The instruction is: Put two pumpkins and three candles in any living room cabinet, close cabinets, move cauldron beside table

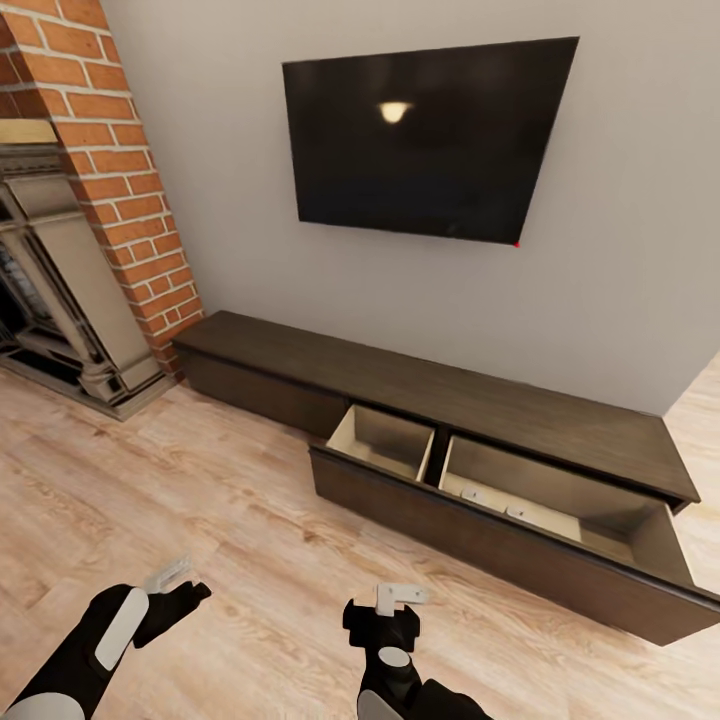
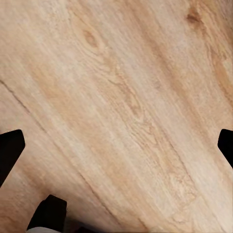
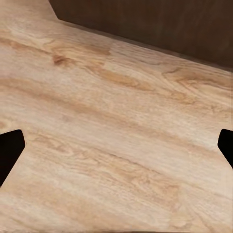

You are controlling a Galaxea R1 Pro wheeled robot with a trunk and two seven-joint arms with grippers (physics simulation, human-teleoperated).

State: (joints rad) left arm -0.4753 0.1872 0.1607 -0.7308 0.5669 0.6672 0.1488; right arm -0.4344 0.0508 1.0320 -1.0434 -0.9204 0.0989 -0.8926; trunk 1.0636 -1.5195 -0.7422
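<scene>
I'm looking at the cabinet (image 1: pixel 440 400) against the wall under the TV (image 1: pixel 430 135), its wide drawer (image 1: pixel 510 520) standing pulled out; its far end is in frame. Both the left end effector (image 1: pixel 172 585) and right end effector (image 1: pixel 398 603) are hanging spread open and empty above the floor (image 1: pixel 200 480).

1 cabinet (image 1: pixel 520 420), long & low, w/ 1 wide drawer (image 1: pixel 500 500) pulled out, split in 2 compartments; 2 small pale bits lie in the bigger one. 1 TV (image 1: pixel 425 135) on the wall. 1 brick fireplace (image 1: pixel 70 240). 2 pincers: left (image 1: pixel 170 585), right (image 1: pixel 395 600). 1 wood floor (image 1: pixel 200 500)
</scene>
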